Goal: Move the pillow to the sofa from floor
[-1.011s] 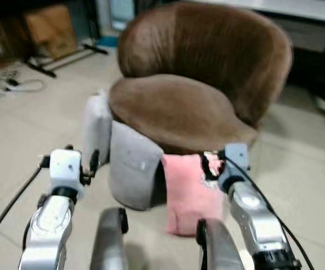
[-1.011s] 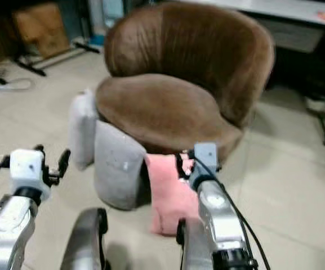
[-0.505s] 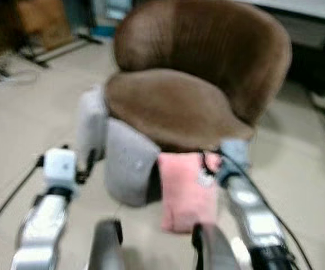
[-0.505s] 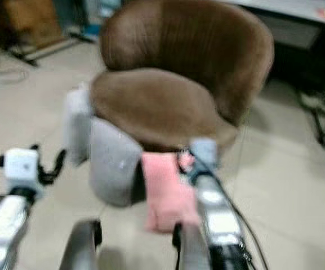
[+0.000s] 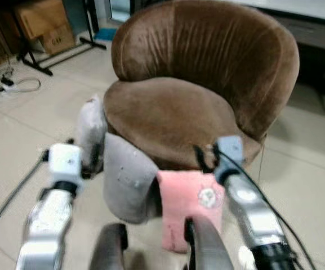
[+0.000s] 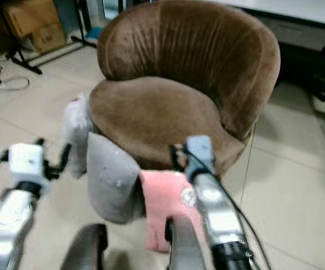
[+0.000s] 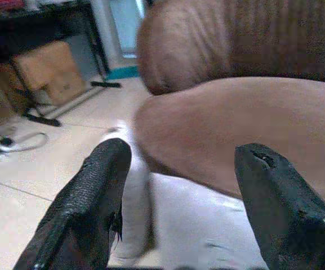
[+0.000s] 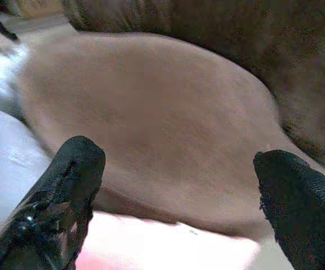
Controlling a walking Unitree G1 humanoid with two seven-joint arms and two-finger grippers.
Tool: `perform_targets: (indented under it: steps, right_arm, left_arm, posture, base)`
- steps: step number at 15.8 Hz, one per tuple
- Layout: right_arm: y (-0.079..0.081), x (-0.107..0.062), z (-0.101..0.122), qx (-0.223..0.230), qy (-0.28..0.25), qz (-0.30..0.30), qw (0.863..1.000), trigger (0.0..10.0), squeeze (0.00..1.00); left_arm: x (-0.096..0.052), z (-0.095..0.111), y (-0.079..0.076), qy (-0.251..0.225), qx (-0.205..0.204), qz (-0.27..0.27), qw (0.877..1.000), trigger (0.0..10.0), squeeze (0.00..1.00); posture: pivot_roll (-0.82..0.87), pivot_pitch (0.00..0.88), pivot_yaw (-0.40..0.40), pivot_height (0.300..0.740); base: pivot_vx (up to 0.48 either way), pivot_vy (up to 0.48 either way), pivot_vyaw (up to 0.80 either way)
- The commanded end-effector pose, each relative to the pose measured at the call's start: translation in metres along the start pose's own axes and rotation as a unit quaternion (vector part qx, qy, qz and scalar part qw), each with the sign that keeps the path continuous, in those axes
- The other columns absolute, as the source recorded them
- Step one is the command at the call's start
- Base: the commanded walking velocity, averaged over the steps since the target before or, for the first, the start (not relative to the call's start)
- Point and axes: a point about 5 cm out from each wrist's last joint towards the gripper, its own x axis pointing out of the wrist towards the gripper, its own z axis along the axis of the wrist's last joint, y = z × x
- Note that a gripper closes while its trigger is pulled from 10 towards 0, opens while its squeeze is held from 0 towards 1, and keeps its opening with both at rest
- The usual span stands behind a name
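Now you see pink pillow point(image 5: 187, 209) on floor point(image 5: 297, 169), leaning on sofa point(image 5: 173, 115) front edge, touching grey pillow point(image 5: 125, 177). Left gripper point(image 7: 179, 185) and right gripper point(image 8: 176, 191) fingers wide open, holding nothing. Open floor both sides.

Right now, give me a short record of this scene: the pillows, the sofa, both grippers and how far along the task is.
pink pillow: on the floor, leaning against the sofa's front
grey pillows: two, on the floor at the sofa's front left
sofa: brown, round-backed, nothing on its seat
left gripper: open, holding nothing, pointing at the grey pillows
right gripper: open, holding nothing, above the pink pillow
floor: pale tiles
task progress: no pillow lifted yet
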Motion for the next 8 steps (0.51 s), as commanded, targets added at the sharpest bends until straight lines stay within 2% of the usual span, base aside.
perform_targets:
  steps: [1, 3, 8]
  right_arm:
    - [-0.0002, 0.0010, 0.0033, -0.012, -0.007, 0.010, 1.000, 10.0, 0.00]
    - [-0.0001, 0.0016, 0.0018, -0.004, -0.004, 0.016, 1.000, 10.0, 0.00]
    - [-0.0001, 0.0022, 0.0020, 0.000, -0.007, 0.027, 1.000, 10.0, 0.00]
  left_arm:
    - [-0.0004, 0.0017, 0.0034, 0.000, 0.017, 0.003, 1.000, 10.0, 0.00]
    - [-0.0003, 0.0001, 0.0045, 0.002, 0.020, 0.003, 1.000, 10.0, 0.00]
    - [0.0003, -0.0006, 0.0040, 0.003, 0.025, -0.001, 1.000, 10.0, 0.00]
  posture:
    - [-0.16, 0.000, -0.008, 0.540]
    - [-0.16, 0.000, -0.009, 0.540]
    - [-0.16, 0.000, -0.006, 0.496]
  base:
    - [0.000, 0.000, 0.00]
    - [0.000, 0.000, 0.00]
    - [0.000, 0.000, 0.00]
